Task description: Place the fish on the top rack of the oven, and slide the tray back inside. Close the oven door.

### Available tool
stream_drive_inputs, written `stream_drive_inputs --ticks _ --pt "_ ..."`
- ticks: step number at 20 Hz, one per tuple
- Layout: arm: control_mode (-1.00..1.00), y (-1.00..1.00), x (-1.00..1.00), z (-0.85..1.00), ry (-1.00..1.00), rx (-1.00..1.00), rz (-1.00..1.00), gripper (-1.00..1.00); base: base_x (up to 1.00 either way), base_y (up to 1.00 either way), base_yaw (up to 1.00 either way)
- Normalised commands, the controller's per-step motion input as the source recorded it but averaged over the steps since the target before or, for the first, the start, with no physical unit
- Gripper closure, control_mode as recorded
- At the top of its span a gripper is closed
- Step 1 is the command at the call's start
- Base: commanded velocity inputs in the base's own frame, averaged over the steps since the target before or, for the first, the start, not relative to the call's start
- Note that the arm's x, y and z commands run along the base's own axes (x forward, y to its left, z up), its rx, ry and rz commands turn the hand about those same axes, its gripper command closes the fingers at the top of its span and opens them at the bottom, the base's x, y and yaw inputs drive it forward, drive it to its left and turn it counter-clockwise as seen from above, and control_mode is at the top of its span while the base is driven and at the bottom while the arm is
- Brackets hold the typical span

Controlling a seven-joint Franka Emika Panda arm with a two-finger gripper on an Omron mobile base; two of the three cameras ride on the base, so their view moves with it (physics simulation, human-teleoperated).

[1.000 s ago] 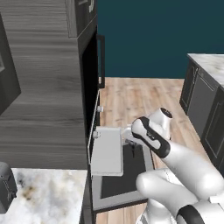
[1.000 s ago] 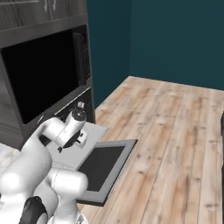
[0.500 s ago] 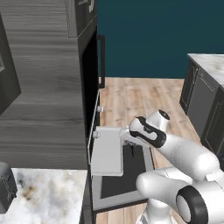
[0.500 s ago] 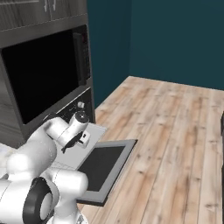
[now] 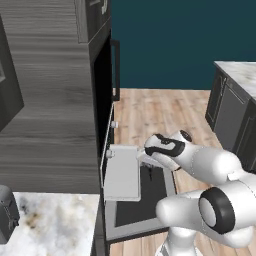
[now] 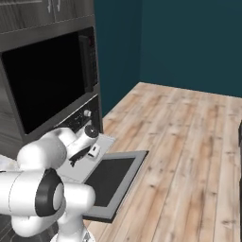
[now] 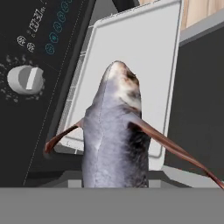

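oven: black cavity standing open
oven door: lying lowered flat
tray: sticking out above the door's inner edge
gripper: hanging over the tray

Grey fish above pulled-out tray

The robot's arm was a chain of smooth, rounded glossy white shells, with dark charcoal rings at the joints and a black band across the wrist. A small white block with a dark mark sat by the pincer.
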Motion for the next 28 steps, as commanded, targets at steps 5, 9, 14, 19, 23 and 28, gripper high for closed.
stream_drive_inputs --ticks 5,9,14,19,23,28 --pt "-1.0 0.0 0.01 -0.4 -0.08 0.0 0.0 1.0 0.0 0.0 0.0" --pt "-1.0 0.0 0.0 -0.3 -0.06 0.0 0.0 1.0 0.0 0.0 0.0" --pt "-1.0 0.03 0.0 -0.26 -0.06 0.0 0.0 1.0 0.0 0.0 0.0" --pt "-1.0 0.1 0.0 -0.25 -0.06 0.0 0.0 1.0 0.0 0.0 0.0" --pt "-1.0 0.08 0.0 -0.24 -0.05 0.0 0.0 1.0 0.0 0.0 0.0" --pt "-1.0 0.04 0.0 -0.23 -0.05 0.0 0.0 1.0 0.0 0.0 0.0"
